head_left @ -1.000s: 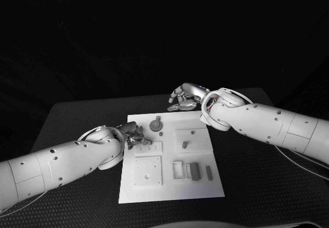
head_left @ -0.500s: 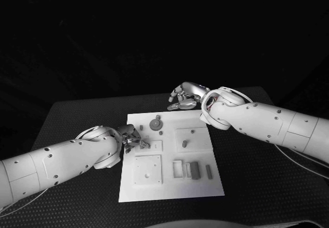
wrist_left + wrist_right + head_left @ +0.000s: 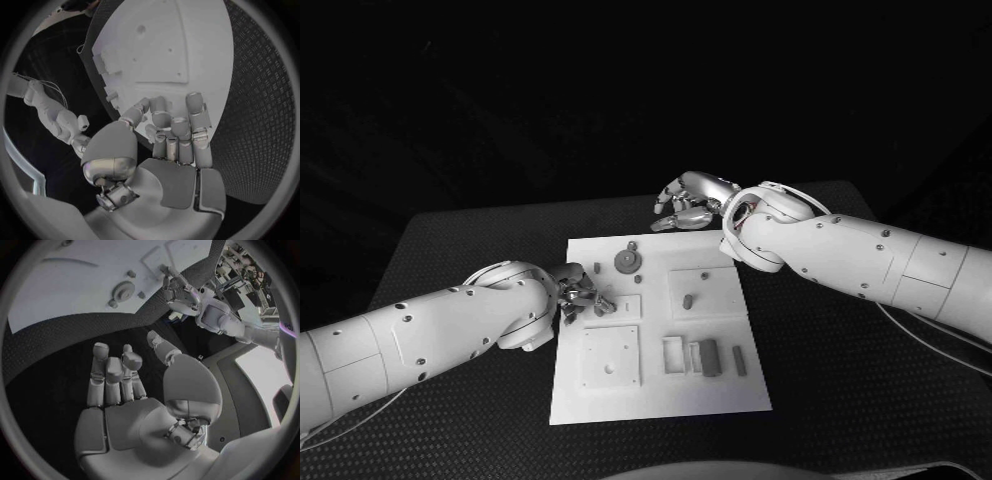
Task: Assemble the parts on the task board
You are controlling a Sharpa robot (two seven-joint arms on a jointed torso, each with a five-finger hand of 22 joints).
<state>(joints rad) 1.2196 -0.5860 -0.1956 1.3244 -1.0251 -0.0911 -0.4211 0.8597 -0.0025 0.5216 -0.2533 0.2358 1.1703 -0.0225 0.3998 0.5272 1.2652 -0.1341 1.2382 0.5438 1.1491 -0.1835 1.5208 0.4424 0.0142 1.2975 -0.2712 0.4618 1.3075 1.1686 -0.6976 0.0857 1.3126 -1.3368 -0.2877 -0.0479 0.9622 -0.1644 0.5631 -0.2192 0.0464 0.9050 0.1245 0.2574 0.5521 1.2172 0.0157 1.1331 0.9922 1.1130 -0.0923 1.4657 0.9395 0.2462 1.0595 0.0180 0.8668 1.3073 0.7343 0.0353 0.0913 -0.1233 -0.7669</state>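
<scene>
**Left hand edged back slightly toward the board's left edge**

Compared with a second ago, the left hand (image 3: 577, 297) is seen slightly farther from the middle of the task board (image 3: 661, 395), at its left edge beside a small square recess. Its fingers (image 3: 164, 114) are curled in close together over the white plate; whether a part is pinched between them cannot be told. The right hand (image 3: 687, 205) is unchanged, held above the table (image 3: 459, 240) just beyond the board's far edge, its fingers (image 3: 106, 371) loosely bent and holding nothing. The round part (image 3: 629, 262) and the upright peg (image 3: 687, 301) are left standing on the board, the slim bars (image 3: 710, 357) nearer the robot. Placement is judged to be under way, not finished.
</scene>
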